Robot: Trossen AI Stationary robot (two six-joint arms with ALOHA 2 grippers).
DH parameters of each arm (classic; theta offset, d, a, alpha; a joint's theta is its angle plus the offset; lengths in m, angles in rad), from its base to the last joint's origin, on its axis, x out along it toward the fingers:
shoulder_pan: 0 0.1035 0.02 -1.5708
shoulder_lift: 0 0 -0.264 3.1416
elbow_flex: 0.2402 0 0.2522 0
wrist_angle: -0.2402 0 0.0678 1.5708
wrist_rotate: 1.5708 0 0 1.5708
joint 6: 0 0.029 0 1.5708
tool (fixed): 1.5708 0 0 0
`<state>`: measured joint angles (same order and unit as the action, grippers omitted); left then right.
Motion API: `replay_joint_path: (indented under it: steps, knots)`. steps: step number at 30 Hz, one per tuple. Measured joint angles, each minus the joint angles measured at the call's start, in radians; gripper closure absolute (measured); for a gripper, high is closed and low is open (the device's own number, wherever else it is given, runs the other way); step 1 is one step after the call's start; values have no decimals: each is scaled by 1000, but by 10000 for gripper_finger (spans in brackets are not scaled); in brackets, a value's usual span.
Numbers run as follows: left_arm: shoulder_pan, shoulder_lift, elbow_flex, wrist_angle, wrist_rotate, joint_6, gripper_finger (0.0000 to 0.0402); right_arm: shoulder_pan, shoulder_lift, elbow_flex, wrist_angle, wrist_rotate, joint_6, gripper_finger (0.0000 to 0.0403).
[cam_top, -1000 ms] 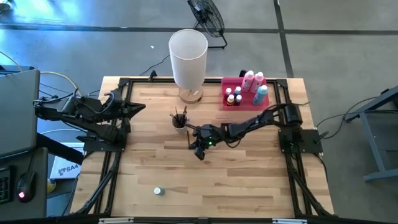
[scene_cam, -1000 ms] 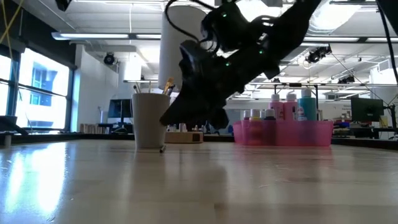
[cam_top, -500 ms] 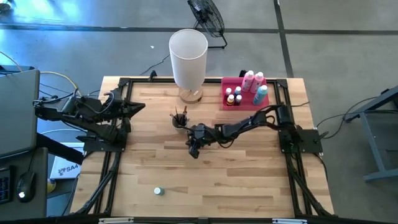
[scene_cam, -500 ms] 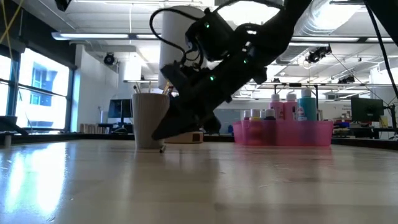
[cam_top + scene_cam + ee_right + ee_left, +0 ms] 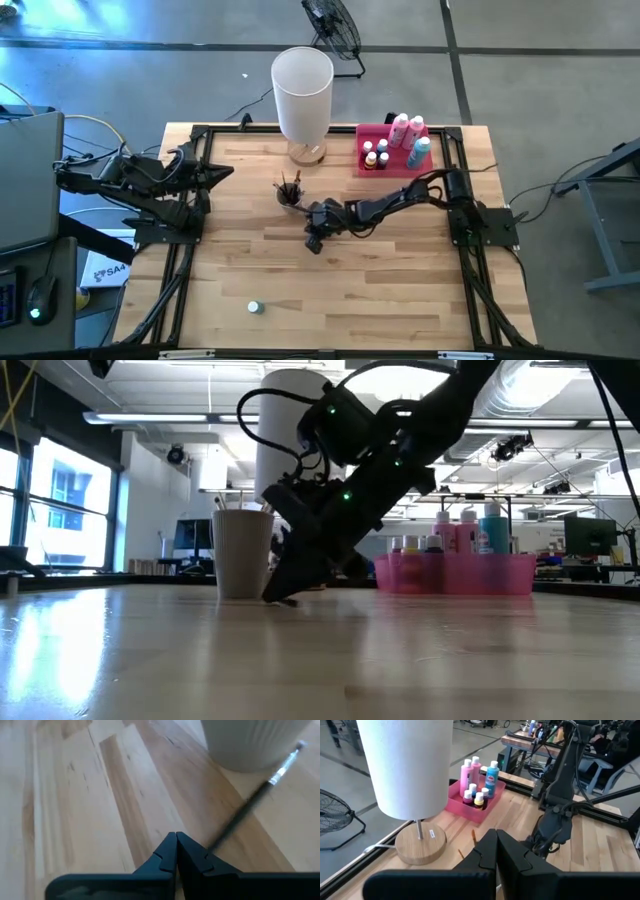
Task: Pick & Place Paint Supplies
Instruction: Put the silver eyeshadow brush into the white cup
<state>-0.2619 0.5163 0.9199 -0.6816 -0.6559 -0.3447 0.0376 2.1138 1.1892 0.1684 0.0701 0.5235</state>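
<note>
Left gripper (image 5: 222,172): parked at the table's left edge, fingers pressed together on nothing. Waits; no part in this step.

Loose bottle (image 5: 254,307): tiny, alone near the front edge, well apart from both arms. Not yet placed.

Lamp (image 5: 302,92): tall white cylinder on a round wooden base, at the back. Not a task item.

Cup (image 5: 243,552): pale, ribbed, just in front of the lamp base, holding several brushes upright.

Brush (image 5: 257,796): thin, dark handle, metal ferrule, lying flat on the wood with its tip end against the cup's foot.

Right gripper (image 5: 282,592): tilted steeply down at table level just beside the cup, fingers clenched tip to tip. The wrist view shows the brush running to one side of the tips; whether it is pinched or only touched cannot be told.

Handling note: likely step is lifting this brush. Spread the fingers, straddle the handle near its middle, close low against the wood, then raise level so the thin handle neither rolls away nor knocks the cup.

Tray (image 5: 364,158): pink, back right, holding tall pink and teal bottles and tiny capped ones.
</note>
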Motion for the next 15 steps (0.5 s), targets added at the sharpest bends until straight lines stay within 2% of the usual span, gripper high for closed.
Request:
replay_joint_path:
  steps: [15]
  knots:
    - [0, 0, 0, -10, 19, -1, 401, -7, -82, -2, -297, 81, -71, 400]
